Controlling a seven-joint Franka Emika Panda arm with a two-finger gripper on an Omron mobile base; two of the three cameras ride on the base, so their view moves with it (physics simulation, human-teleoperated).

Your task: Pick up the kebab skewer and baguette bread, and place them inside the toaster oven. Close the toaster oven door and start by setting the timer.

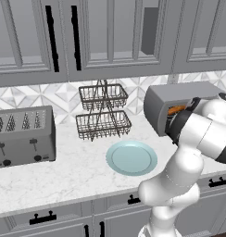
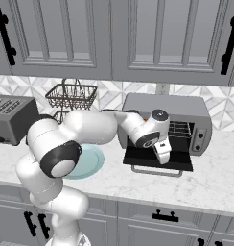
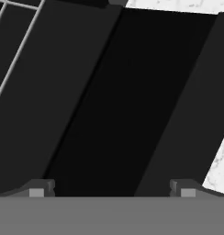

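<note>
hand (image 2: 163, 153) spread wide and holding nothing, poised just over the lowered dark door (image 2: 159, 161) of the toaster oven (image 2: 186, 106) on the counter (image 2: 215, 178); orange kebab skewer (image 1: 176, 110) inside the cavity; teal plate (image 1: 131, 158) bare.

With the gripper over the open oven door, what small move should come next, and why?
Probably lift the gripper up and back from the toaster oven. Its jaws stand open and empty above the lowered door, something orange already sits inside the cavity, and the plate is bare. Clearing the door seems needed before swinging it shut.
</note>
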